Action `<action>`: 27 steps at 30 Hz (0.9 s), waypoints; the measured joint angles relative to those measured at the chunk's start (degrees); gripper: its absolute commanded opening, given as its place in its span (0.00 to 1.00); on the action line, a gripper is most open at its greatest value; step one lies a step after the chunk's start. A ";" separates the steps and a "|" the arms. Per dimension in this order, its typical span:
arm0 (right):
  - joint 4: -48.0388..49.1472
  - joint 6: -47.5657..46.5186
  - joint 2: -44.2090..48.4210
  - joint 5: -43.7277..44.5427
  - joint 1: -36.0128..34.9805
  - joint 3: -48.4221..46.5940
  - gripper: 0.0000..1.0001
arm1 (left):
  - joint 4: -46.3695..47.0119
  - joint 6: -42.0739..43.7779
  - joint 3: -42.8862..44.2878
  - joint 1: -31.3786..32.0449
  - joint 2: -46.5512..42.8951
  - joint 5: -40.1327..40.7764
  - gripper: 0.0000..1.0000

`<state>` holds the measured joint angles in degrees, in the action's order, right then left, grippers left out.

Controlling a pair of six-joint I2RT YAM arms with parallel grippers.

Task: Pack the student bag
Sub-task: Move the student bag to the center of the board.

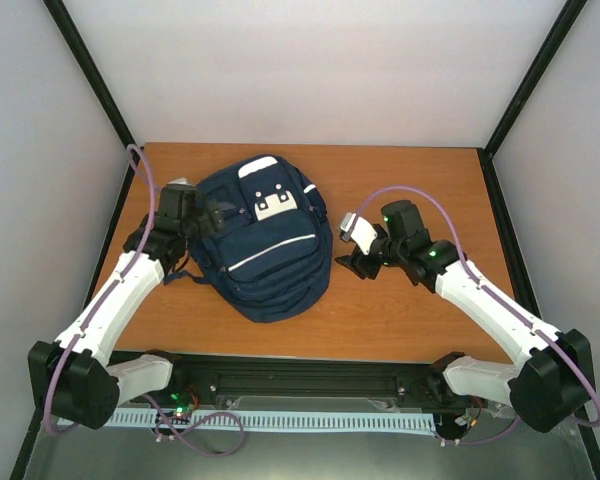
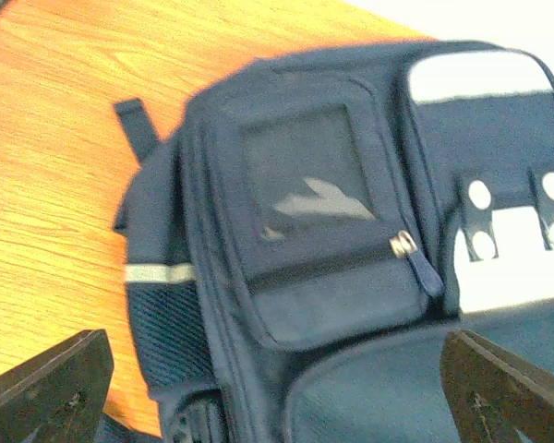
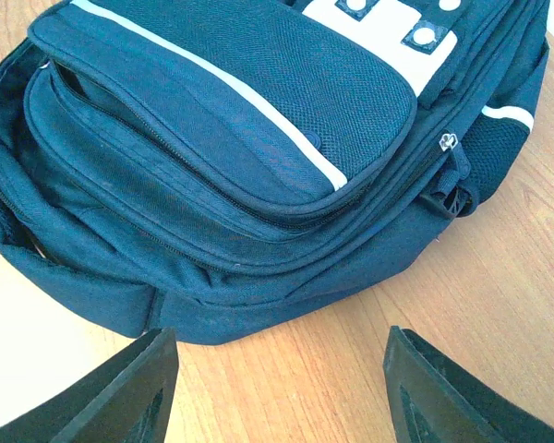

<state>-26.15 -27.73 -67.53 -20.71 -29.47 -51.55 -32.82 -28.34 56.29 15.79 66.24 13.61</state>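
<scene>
Large navy fabric backpack with white stripes (image 1: 270, 250) lies flat, centre-left on wooden worktop (image 1: 410, 310). Left pincer (image 2: 277, 397) spread wide over its far-left pocket. Right pincer (image 3: 277, 388) gapes beside right flank. Both empty. Bag looks soft, floppy, probably light: pinch metal zip pull (image 2: 404, 245) or seam.

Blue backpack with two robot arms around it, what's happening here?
Two robot arms flank a navy backpack lying flat on the wooden table. The left gripper is open at the bag's upper left side, over a small zip pocket. The right gripper is open just off its right side, not touching. Neither holds anything, so packing has not visibly begun.
</scene>
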 measured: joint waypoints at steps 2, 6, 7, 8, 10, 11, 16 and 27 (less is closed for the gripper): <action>-0.28 -0.09 0.52 -0.17 0.00 0.02 0.62 | 0.98 -2.03 0.00 -1.55 0.02 1.99 1.00; -0.70 -0.33 1.79 -0.59 0.00 0.04 0.63 | -3.37 -7.10 5.44 -3.54 5.77 5.92 1.00; -0.72 -0.37 2.03 -0.66 0.00 0.04 0.63 | -4.92 -7.69 8.59 -4.26 9.20 6.25 1.00; -0.72 -0.39 2.21 -0.66 0.00 0.09 0.63 | -5.25 -8.02 10.54 -4.98 11.76 6.23 1.00; -0.74 -0.48 2.49 -0.59 0.00 0.22 0.63 | -4.17 -8.92 11.85 -7.65 15.58 4.00 1.00; -0.85 -0.50 2.56 -0.61 0.00 0.26 0.63 | -3.74 -9.14 11.19 -9.16 16.13 2.05 1.00; -1.57 -0.50 2.58 -1.29 0.00 0.28 0.63 | -2.71 -9.84 10.19 -16.35 19.74 -4.26 1.00; -3.15 -1.33 2.05 -2.67 0.00 0.28 0.64 | 0.02 -5.46 14.82 -17.25 37.24 -23.30 1.00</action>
<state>-29.30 -29.06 -65.47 -23.38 -29.47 -51.27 -32.80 -33.80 71.11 -1.45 103.48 -9.69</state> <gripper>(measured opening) 0.644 0.998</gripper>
